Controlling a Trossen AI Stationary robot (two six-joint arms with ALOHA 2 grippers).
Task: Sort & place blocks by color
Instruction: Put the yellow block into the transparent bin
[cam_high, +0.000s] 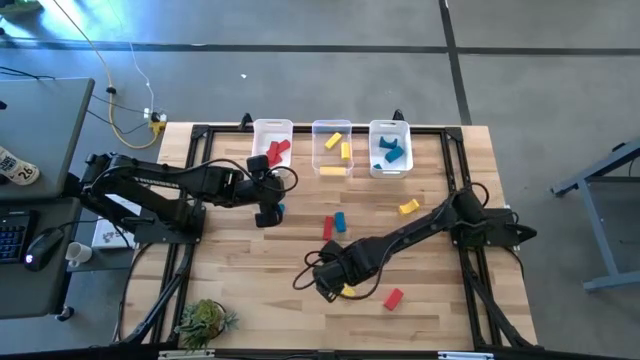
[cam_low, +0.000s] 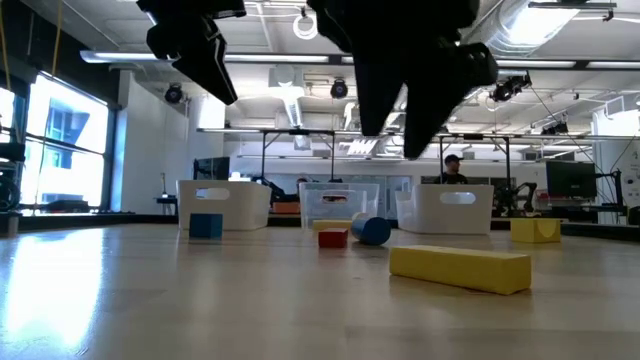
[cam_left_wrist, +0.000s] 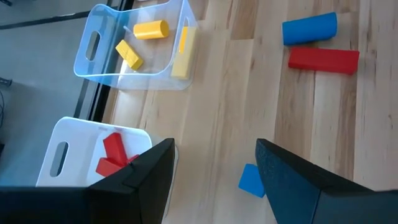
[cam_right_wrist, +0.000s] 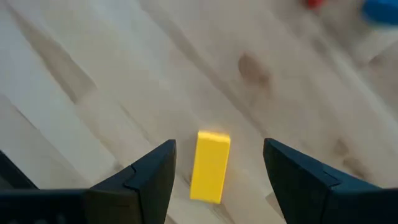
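Lower wide-open right claw (cam_right_wrist: 214, 163) squarely over small yellow rectangular block (cam_right_wrist: 209, 165) at table's 6 o'clock, then close.

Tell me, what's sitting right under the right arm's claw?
A yellow block lies flat on the table, below the open fingers of the right claw, untouched. From above, the claw covers most of it; only a yellow edge peeks out.

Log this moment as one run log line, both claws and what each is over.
left claw: open, above small blue block | right claw: open, above yellow block, not gripped | bins: partly filled
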